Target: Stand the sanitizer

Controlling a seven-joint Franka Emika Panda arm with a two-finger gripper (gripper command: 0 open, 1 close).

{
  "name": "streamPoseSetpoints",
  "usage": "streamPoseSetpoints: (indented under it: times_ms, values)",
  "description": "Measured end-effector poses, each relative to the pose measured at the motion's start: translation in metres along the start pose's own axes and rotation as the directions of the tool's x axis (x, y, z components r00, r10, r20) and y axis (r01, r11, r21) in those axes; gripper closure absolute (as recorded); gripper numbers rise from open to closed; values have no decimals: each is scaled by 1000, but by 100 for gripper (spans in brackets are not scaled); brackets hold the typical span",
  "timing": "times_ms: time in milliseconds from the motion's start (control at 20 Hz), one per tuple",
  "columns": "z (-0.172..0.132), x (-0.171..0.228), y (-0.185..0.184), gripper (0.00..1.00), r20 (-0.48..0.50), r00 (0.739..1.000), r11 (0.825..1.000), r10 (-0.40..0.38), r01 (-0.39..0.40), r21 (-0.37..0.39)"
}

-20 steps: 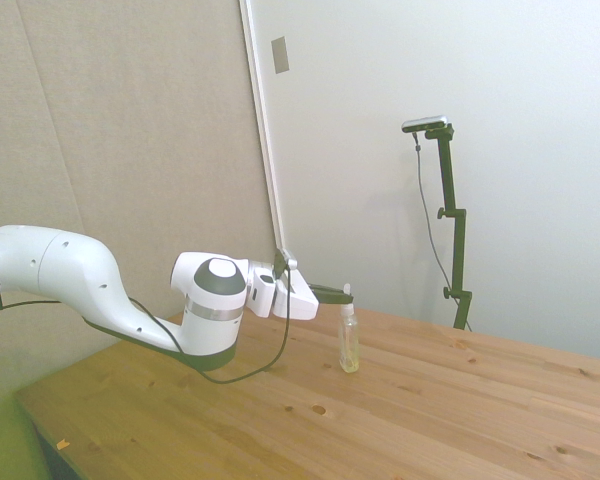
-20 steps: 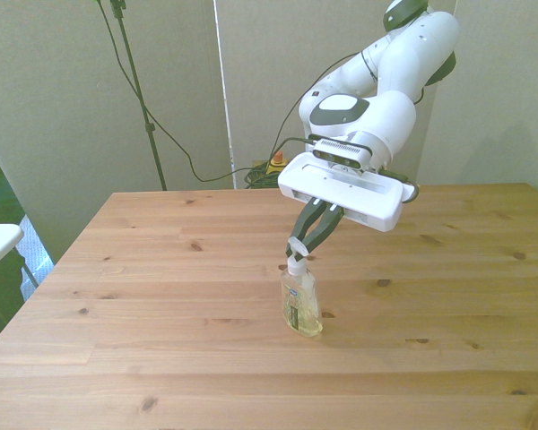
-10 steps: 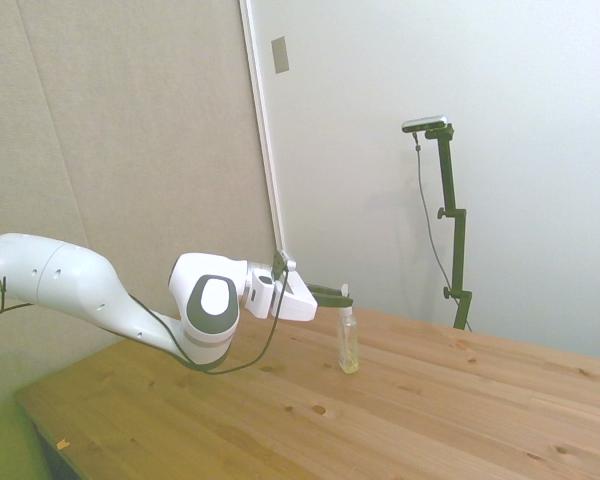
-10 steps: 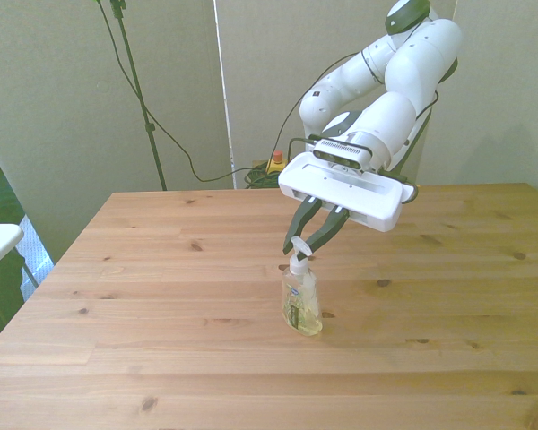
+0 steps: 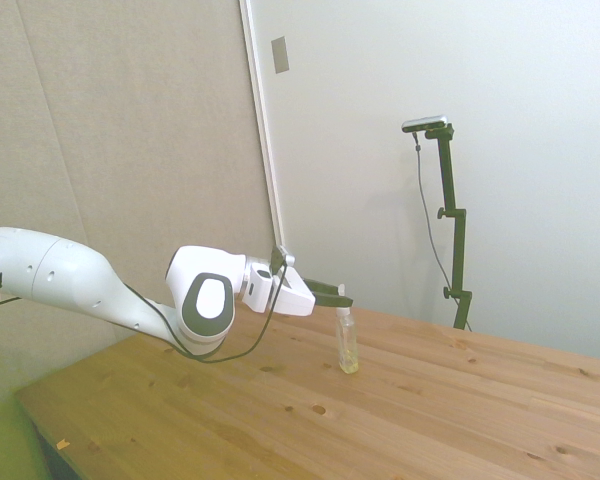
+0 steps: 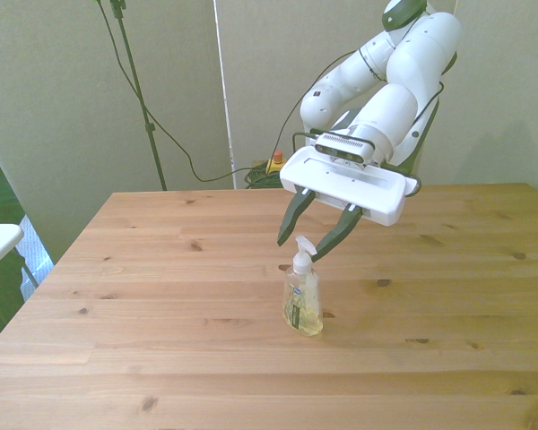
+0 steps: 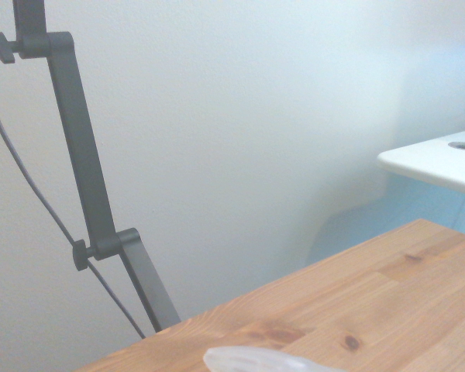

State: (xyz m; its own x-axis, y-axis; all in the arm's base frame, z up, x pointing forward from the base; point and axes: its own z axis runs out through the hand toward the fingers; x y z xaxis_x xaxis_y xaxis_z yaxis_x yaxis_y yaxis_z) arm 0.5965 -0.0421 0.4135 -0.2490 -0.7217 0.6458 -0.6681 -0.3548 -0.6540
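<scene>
Front view: the sanitizer (image 6: 302, 302) stands upright on the wooden surface (image 6: 161, 305), near the middle of it, base flat, pale yellowish liquid in the lower part, light label facing the camera, white pump top uppermost. Just behind and above the sanitizer hangs the gripper (image 6: 310, 238), its two dark fingers (image 6: 290, 221) spread apart, one on each side of the pump top and clear of it; nothing is held. Behind the gripper the white arm (image 6: 390, 85) rises toward the far edge of the surface.

Side view: sanitizer (image 5: 347, 340) upright on the surface (image 5: 430, 420); gripper (image 5: 337, 294) level with its pump top.

Wrist view: blurred white top of the sanitizer (image 7: 256, 361) at the frame edge, surface (image 7: 356, 310) beyond it.
</scene>
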Motion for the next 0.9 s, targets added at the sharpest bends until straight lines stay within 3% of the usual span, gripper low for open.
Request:
streamPoseSetpoints:
  times_ms: [550, 750, 900]
  values:
    - [-27, -10, -20, 0, 227, 973, 993, -49, 72, -98]
    - [-38, -27, -26, 0, 323, 941, 983, -95, 139, -116]
    - [-48, -45, -32, 0, 409, 900, 973, -149, 208, -104]
